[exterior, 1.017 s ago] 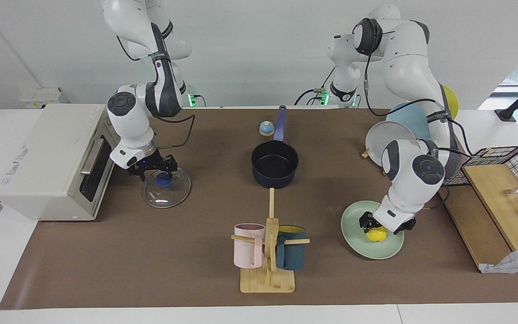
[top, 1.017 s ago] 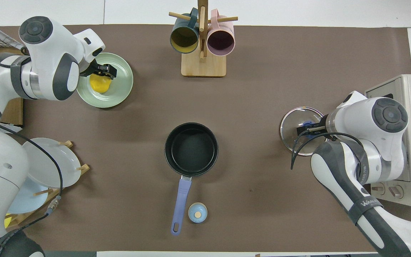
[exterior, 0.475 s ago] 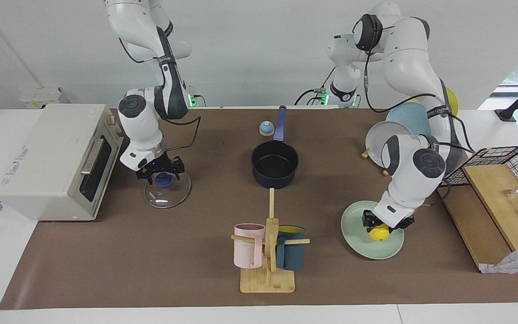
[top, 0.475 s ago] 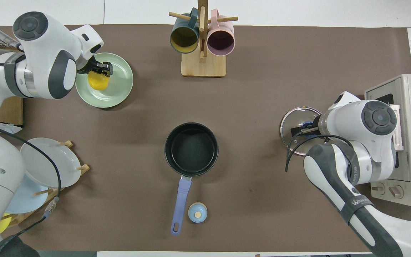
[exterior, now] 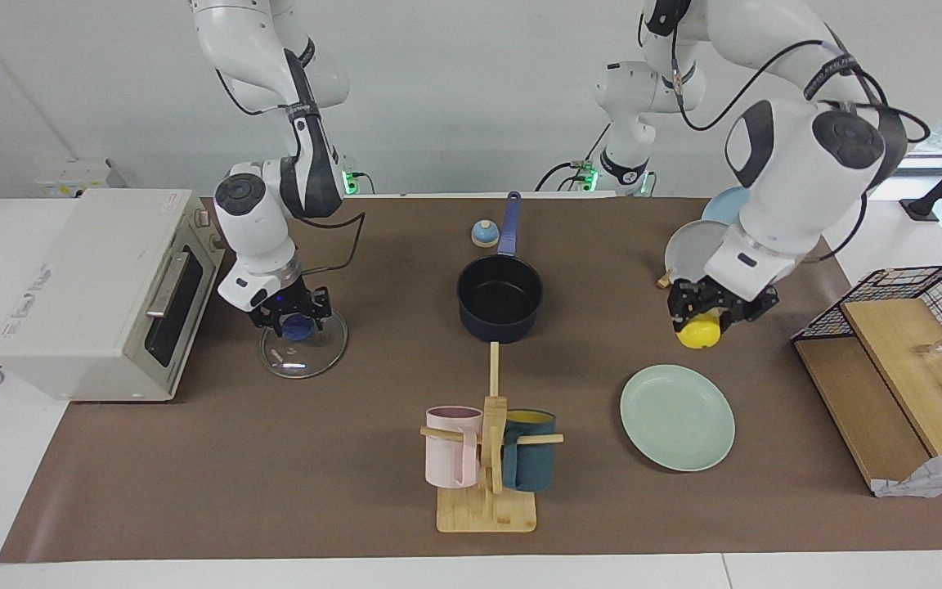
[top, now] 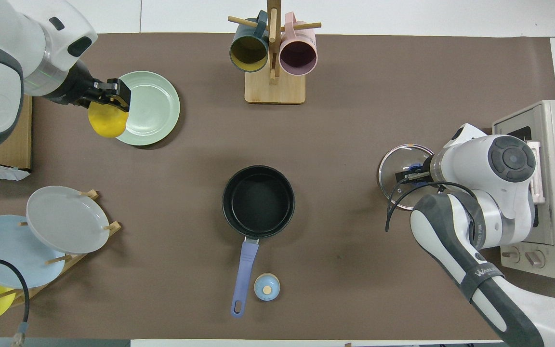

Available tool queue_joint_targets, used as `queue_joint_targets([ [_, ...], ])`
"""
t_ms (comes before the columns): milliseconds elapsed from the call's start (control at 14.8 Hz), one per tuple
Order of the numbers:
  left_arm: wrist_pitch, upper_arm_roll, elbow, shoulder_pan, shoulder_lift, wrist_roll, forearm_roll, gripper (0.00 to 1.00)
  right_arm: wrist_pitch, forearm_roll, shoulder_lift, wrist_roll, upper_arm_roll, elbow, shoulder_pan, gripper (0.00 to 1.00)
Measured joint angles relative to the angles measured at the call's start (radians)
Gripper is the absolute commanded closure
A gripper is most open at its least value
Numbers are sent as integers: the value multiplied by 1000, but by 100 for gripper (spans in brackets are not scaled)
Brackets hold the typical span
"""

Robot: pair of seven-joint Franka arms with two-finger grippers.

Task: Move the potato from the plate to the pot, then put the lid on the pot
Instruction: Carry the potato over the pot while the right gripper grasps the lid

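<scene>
The potato [exterior: 699,331] hangs in the air, pinched between the fingers of the left gripper [exterior: 710,315] and lifted clear of the plate [exterior: 677,417], which lies bare on the mat toward the left arm's end of the table. In the overhead view the potato sits over the plate's rim. The pot [exterior: 500,298] stands at mid-table, its black inside showing nothing, its blue handle pointing toward the robots.

The grip looks shallow — most of the lumpy body shows below the fingertips, so a quick swing toward the pot could probably shake it loose onto the mat. A release too high or off-centre might bounce it off the pot's rim.

The right gripper [exterior: 291,315] is low over the blue knob of the lid [exterior: 304,343], which lies flat in front of the toaster oven [exterior: 91,286]; whether its fingers have closed on the knob cannot be told. If the lid were carried over early, the two arms could crowd each other above the pot.

As for writing — the right arm's forearm band reads roughly "WANJI" in the overhead view, and the oven carries a red warning sticker too small to read.
</scene>
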Motion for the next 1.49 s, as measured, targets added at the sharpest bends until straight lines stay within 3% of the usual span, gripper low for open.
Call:
queue_joint_targets([
  [136, -45, -3, -22, -62, -50, -76, -2, 100, 0, 0, 0, 0, 0, 1, 0, 95],
  [203, -50, -4, -37, -97, -66, -117, -3, 100, -2, 0, 0, 0, 0, 2, 0, 100],
  [407, -34, -8, -99, -205, -92, -227, -4, 100, -48, 0, 1, 0, 1, 22, 1, 100],
  [542, 45, -9, -180, -273, -116, -288, -5, 100, -129, 0, 2, 0, 2, 74, 4, 100],
  [814, 281, -10, -386, -392, -135, -379, -5, 100, -377, 0, 1, 0, 3, 271, 24, 100],
  [1017, 407, -9, -486, -428, -122, -389, -5, 100, -551, 0, -2, 0, 4, 420, 49, 100],
  [1288, 466, -5, -511, -431, -92, -389, -5, 100, -858, 0, -15, 0, 7, 662, 71, 100],
  [1492, 507, -5, -514, -439, -61, -389, -5, 100, -926, 0, -25, 0, 4, 711, 66, 100],
])
